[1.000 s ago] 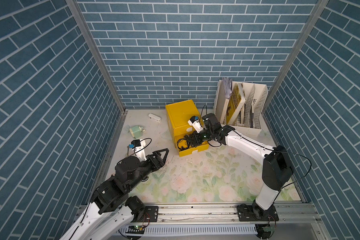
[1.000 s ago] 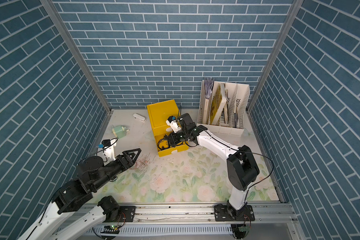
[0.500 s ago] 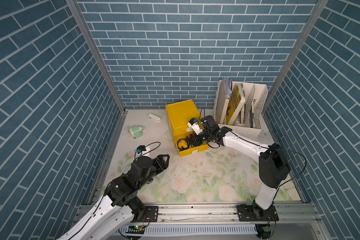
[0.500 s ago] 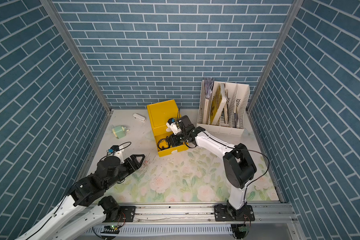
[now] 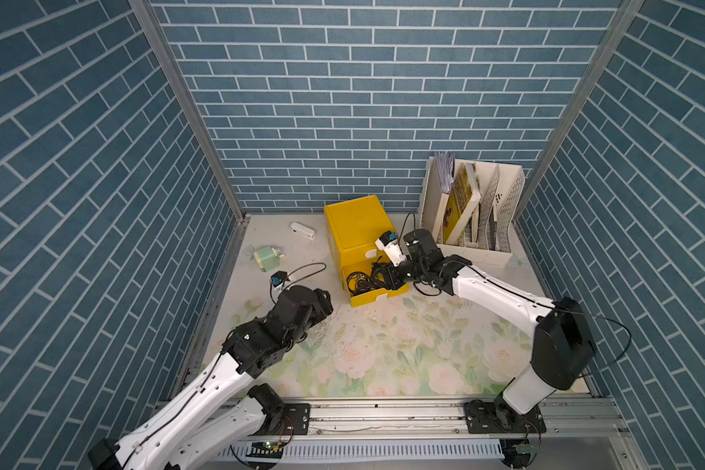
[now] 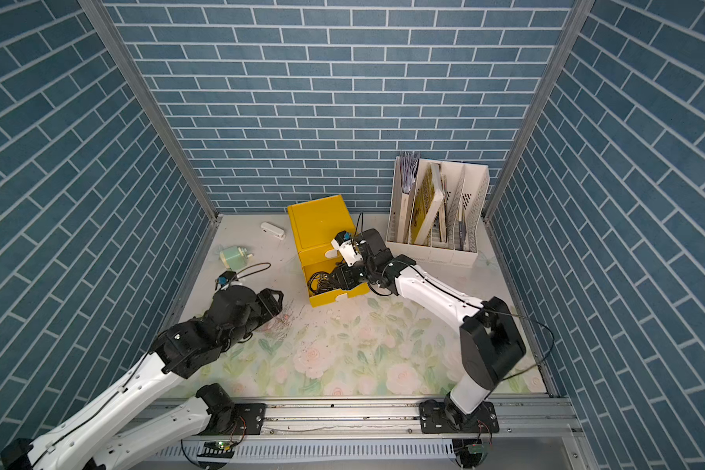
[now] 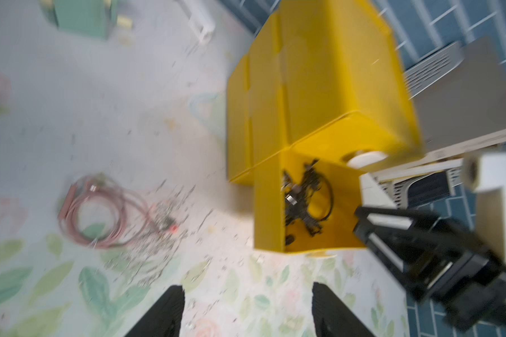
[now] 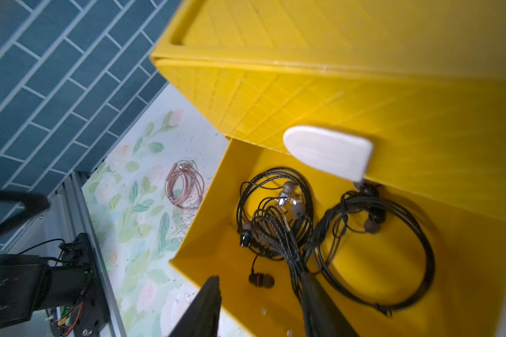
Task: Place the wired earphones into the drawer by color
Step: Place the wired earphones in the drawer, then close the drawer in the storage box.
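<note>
Earphones, black (image 8: 275, 216): at least two loose coils lie tangled in the pulled-out yellow drawer (image 8: 465, 291), the lowest one of the yellow cabinet (image 5: 357, 221), and they show in both top views. A white tab handle (image 8: 327, 151) on the shut drawer above overhangs them. Right gripper (image 8: 257, 291) reaches into the open drawer with its jaws parted. One black strand runs along one finger (image 8: 319, 303), but nothing is pinched between the two. Pinkish-copper earphones (image 7: 100, 216) lie coiled on the floral mat (image 5: 383, 358), outside the cabinet and near the drawer's side wall. Left gripper (image 7: 247, 291) hangs low over the mat, jaws wide and empty, near the pink coil but apart from it. Wrist view blurred. Green object (image 5: 264, 258) and small white object (image 5: 303, 230) sit toward the back wall. White file rack (image 5: 473, 211) stands beside the cabinet.
</note>
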Motion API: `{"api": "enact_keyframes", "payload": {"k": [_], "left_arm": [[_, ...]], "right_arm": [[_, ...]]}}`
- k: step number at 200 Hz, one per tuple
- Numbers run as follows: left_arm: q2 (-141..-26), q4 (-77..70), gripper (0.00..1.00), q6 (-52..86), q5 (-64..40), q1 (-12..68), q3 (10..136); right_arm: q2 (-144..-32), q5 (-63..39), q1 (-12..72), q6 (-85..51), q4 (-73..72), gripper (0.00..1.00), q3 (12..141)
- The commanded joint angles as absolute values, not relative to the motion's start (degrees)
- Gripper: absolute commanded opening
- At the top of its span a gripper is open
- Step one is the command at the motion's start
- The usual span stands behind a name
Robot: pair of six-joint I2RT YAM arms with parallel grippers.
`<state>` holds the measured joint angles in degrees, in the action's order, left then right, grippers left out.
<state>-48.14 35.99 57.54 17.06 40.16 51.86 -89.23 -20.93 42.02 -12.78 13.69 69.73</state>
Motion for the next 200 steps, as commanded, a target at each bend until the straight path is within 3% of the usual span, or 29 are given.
{"api": "enact_keyframes", "payload": {"k": [1, 16, 33, 50, 62, 125, 163, 200], "left_arm": [[-53.72, 31.49, 0.72, 42.68, 20.92, 37.61, 61.6], [-59.17, 27.29, 0.68, 36.69, 16.1, 32.36, 67.92], [-66.57, 23.3, 0.52, 32.15, 11.7, 26.85, 74.79], [-73.73, 18.59, 0.34, 28.26, 12.31, 25.62, 78.6], [-77.86, 13.54, 0.31, 26.52, 12.26, 25.1, 78.61], [-102.43, 10.93, 0.27, 21.11, 16.98, 24.02, 97.23], [-110.0, 12.98, 0.27, 20.55, 14.41, 23.94, 103.99], [-110.34, 10.86, 0.27, 21.32, 12.43, 23.93, 100.34]], "right_arm": [[-77.74, -15.96, 43.15, -19.24, 7.79, 0.44, 62.16], [-71.52, -14.16, 44.47, -23.56, 1.42, 0.34, 52.83], [-67.66, -10.39, 47.22, -27.61, -4.94, 0.0, 43.95], [-66.37, -6.82, 49.67, -32.29, -12.56, 0.0, 36.88], [-66.8, -5.4, 50.93, -35.27, -21.03, 0.0, 31.88], [-76.51, 4.13, 52.6, -40.87, -44.12, 0.0, 23.02], [-82.08, 3.75, 52.6, -41.02, -50.4, 0.0, 24.21], [-85.09, 4.36, 52.14, -39.14, -50.54, 0.0, 27.06]]}}
